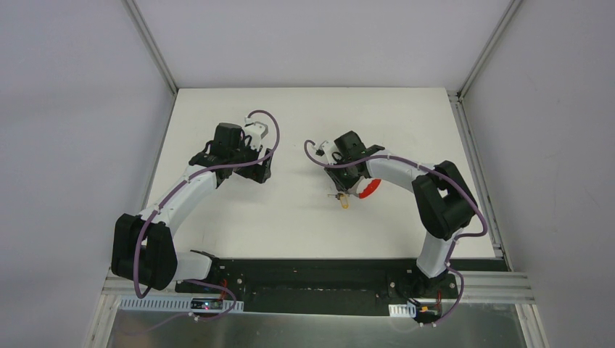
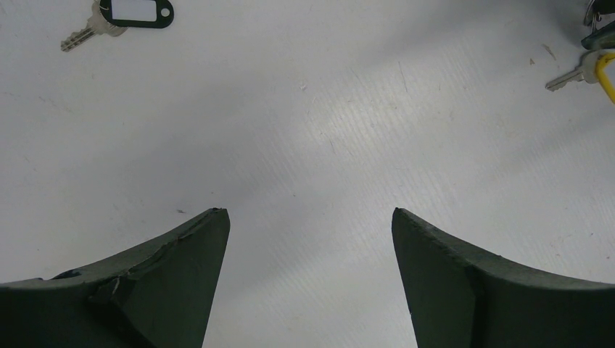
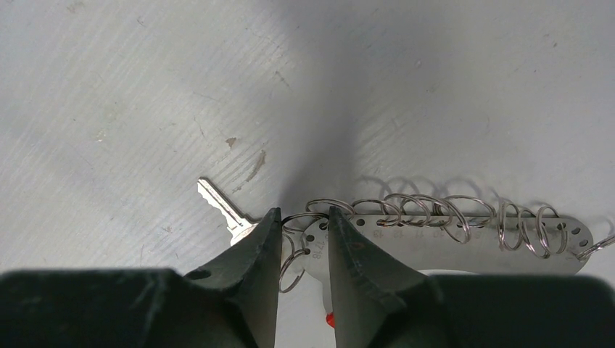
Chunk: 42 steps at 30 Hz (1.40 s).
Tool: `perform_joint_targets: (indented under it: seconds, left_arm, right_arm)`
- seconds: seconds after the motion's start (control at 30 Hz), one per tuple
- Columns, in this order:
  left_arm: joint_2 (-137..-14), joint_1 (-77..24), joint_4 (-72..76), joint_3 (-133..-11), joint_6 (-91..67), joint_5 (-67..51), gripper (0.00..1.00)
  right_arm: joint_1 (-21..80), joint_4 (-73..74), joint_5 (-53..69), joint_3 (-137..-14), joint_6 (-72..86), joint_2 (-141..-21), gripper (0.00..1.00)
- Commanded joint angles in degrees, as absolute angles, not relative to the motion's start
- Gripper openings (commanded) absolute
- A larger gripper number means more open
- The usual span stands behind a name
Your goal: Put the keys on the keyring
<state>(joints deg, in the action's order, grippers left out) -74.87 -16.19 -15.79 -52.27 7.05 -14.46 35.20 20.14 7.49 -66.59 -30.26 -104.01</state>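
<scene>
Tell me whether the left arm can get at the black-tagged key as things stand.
Probably yes. The left pincer is open and empty, and only bare table lies between it and the key, which lies flat ahead, off to one side.

white tabletop [image 1: 304,116]; keyring [image 1: 368,188] with a red band, silver loops [image 3: 435,210] and an orange-tan tag [image 1: 344,203]; silver key [image 2: 78,36], black-and-white label [image 2: 135,12]; purple cables [image 1: 262,112].

Robot lab cell, white table [image 1: 290,232], grey panel walls [image 1: 72,109], aluminium rails [image 1: 151,43]
</scene>
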Motion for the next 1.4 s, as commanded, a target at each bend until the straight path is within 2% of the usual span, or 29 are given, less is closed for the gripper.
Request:
perform_joint_targets:
  seconds: [0.0,0.6,0.83,1.07,1.37]
  left_arm:
    - [-72.9,-16.5,-16.3,-54.4,8.0,-14.4,0.85]
    - [-72.7,-16.6,-16.3,-54.5,7.9,-14.6,0.84]
    - [-72.9,-16.6,-16.1,-54.3,7.6,-15.6,0.84]
    - [-75.2,-16.6,-15.7,-54.7,4.0,-22.8,0.82]
    - [-76.8,-16.6,-16.6,-55.8,2.5,-24.5,0.77]
  right_arm:
    - [35.5,20.6,7.1,-68.2,-30.9,-102.0,0.21]
    - [34.0,21.6,15.5,-68.7,-32.3,-98.9,0.02]
    - [32.9,21.6,21.9,-68.9,-32.3,-96.3,0.01]
    - [31.4,21.5,30.0,-70.6,-30.8,-93.0,0.0]
    - [32.4,16.8,21.3,-71.9,-22.5,-101.2,0.04]
